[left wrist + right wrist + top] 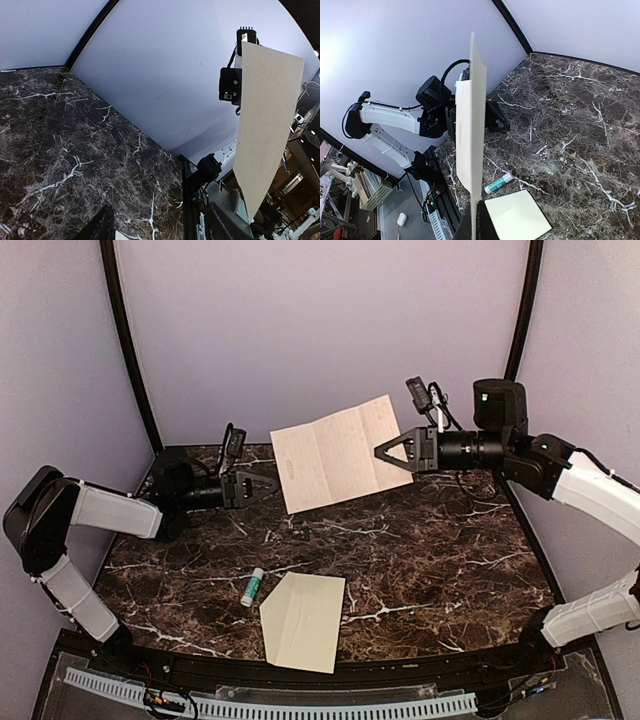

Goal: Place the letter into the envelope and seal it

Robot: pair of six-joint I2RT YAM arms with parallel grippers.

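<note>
One edge of the letter [335, 452] sat pinched in the closed right gripper [385, 452], held aloft above the desk [450, 540], well apart from the flat envelope [303, 620]. Beside its far corner the left gripper [272, 483] gaped, empty; a mistimed closing risked crumpling or dislodging it.

You are in a robot lab, looking into a small test booth. Plain pale walls [320, 330] and black poles [125, 340] close in a dark marble table [430, 550] on the left, right and far sides. Past the booth you can see a green basket [374, 192] and a computer mouse [401, 218].
</note>
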